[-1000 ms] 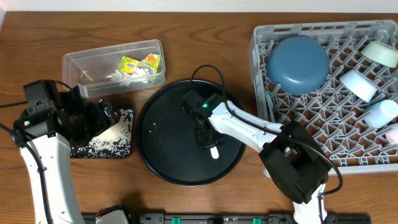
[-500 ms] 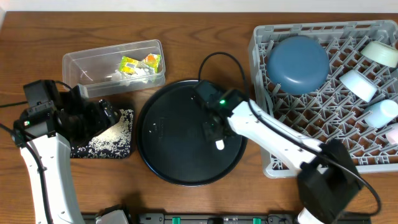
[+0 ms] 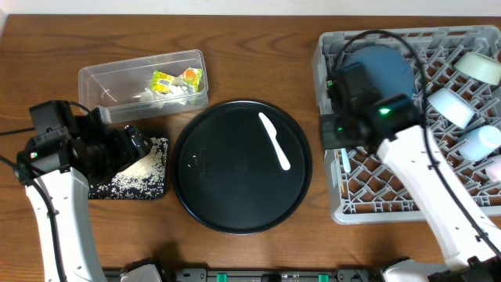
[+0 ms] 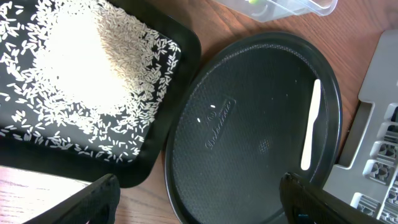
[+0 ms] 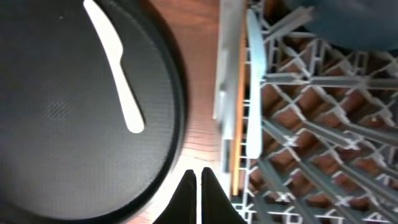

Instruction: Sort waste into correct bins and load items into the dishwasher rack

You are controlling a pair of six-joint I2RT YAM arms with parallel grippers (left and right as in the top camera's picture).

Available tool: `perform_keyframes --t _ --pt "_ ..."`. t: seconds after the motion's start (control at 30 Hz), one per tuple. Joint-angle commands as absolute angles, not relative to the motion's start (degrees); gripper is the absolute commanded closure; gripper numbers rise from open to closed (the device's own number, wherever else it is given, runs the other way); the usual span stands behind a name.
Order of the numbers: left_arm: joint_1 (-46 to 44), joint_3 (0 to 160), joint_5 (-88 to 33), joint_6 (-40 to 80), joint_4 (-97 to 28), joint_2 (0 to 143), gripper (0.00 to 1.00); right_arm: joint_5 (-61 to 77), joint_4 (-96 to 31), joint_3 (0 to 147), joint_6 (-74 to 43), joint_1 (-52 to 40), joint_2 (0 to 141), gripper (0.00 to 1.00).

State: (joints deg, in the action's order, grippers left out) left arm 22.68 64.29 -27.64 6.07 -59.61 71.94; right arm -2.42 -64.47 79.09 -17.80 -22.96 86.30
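Observation:
A white knife (image 3: pixel 274 141) lies loose on the round black tray (image 3: pixel 227 204); it also shows in the right wrist view (image 5: pixel 115 74) and the left wrist view (image 4: pixel 310 127). My right gripper (image 3: pixel 327 133) is shut with nothing seen in it (image 5: pixel 198 175), above the gap between that tray and the grey rack (image 3: pixel 470 200). A thin wooden stick (image 5: pixel 239 118), blurred, lies along the rack's left wall. The dark-blue bowl (image 3: pixel 376 78) sits upside down in the rack. My left gripper (image 3: pixel 135 145) is open (image 4: pixel 199 208) over the black rectangular tray (image 4: pixel 158 158), which holds rice (image 4: pixel 81 56).
The clear tub (image 3: pixel 109 78) at the back left holds yellow-green wrappers (image 3: pixel 176 78). Several pale cups (image 3: pixel 452 106) sit at the rack's right side. Bare wood lies in front of the round tray and along the table's far edge.
My right arm has left the round tray and swung right to the rack's left edge. The knife stays on the tray, in full view. The left arm has not moved.

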Motion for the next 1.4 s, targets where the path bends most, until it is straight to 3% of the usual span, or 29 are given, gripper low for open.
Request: perform_keyframes --t 0.0,0.23,0.37,0.7,1.03,1.37 --pt "22.9 65.0 -27.2 6.3 -59.7 72.2 0.17 2.7 -64.6 79.1 -9.6 -20.9 86.4 0.96" --pt "22.9 65.0 -27.2 6.3 -59.7 72.2 0.16 5.4 -62.4 79.0 -7.2 -25.0 89.0 0.90" --pt "22.9 65.0 -27.2 6.3 -59.8 72.2 0.16 5.4 -59.4 79.0 -7.2 -29.3 92.0 0.67" --pt "22.9 65.0 -27.2 6.3 -59.8 72.2 0.17 4.3 -56.7 79.1 -11.1 -33.3 104.8 0.54" --pt "22.9 65.0 -27.2 6.3 -59.7 72.2 0.17 3.7 -53.6 79.0 -13.7 -34.1 114.7 0.52" --pt "22.9 65.0 -27.2 6.3 -59.7 72.2 0.17 1.4 -52.8 78.8 -13.7 -35.5 115.5 0.51"
